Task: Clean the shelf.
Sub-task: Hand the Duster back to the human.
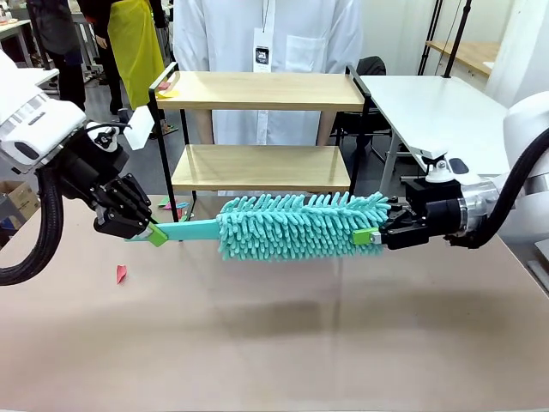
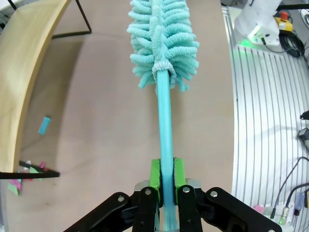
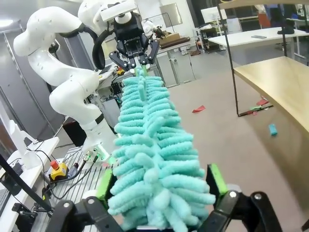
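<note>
The left gripper (image 1: 147, 230) is clamping its green pads tight on the flat teal handle of the duster (image 1: 292, 226), holding it level above the beige tabletop (image 1: 283, 335); in the left wrist view (image 2: 165, 180) the handle is running straight out from between the pressed fingers (image 2: 155, 175) into the fluffy head. Moving right, the duster's shaggy teal head is hanging in the air in front of the shelf (image 1: 257, 129), which is standing at the far side of the tabletop with a person in a white coat (image 1: 266, 43) behind it (only the torso is showing). A red scrap (image 1: 121, 274) is lying on the tabletop below the left gripper, and more coloured scraps (image 1: 174, 207) are lying near the shelf's foot. The right gripper (image 1: 371, 233) is straddling the tip of the duster head, jaws partly open; the green pads are in plain sight, but whether they are pinching the fluff is hard to tell.
</note>
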Controlling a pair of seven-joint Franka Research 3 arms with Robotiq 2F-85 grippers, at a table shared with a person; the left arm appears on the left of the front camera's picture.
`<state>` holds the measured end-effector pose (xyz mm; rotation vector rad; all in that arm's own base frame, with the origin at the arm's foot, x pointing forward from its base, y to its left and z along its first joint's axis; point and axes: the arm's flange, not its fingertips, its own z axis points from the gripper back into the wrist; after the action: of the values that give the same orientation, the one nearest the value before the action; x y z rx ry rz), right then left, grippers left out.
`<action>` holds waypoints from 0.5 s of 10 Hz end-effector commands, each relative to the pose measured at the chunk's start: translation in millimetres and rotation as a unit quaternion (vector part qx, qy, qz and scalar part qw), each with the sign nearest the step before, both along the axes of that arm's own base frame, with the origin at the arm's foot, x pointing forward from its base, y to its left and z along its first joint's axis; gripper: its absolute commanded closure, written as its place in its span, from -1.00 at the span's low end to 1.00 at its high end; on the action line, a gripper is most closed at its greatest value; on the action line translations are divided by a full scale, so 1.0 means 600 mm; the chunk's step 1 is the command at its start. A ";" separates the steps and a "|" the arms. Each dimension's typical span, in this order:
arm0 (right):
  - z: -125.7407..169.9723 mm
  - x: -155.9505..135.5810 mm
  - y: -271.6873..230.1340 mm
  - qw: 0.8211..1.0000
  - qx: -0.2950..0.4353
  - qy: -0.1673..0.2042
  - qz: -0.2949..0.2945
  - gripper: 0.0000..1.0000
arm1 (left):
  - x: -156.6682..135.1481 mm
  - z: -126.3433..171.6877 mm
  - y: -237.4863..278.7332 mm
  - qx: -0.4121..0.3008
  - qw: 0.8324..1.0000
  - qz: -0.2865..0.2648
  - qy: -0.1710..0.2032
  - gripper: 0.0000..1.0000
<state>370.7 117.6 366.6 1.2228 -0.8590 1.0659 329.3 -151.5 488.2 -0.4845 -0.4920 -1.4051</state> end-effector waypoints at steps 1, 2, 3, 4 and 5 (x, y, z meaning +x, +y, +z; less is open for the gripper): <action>-0.014 -0.093 0.012 1.000 0.020 -0.018 0.010 0.20 | -0.002 0.002 -0.005 -0.005 1.000 -0.005 -0.002 0.74; -0.011 -0.092 0.010 1.000 0.016 -0.023 0.015 1.00 | -0.002 0.002 -0.005 -0.005 1.000 -0.005 -0.002 0.74; -0.007 -0.093 0.008 0.999 0.015 -0.027 0.019 1.00 | -0.002 0.002 -0.005 -0.005 1.000 -0.005 -0.002 0.74; -0.005 -0.094 0.007 0.999 0.016 -0.030 0.023 1.00 | -0.002 0.002 -0.005 -0.005 1.000 -0.005 -0.002 0.74; -0.002 -0.095 0.005 0.999 0.017 -0.033 0.026 0.75 | -0.002 0.002 -0.005 -0.005 1.000 -0.005 -0.002 0.74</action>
<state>368.1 120.2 369.9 1.2422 -0.8764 1.1000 329.8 -149.6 487.9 -0.4845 -0.4898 -1.4009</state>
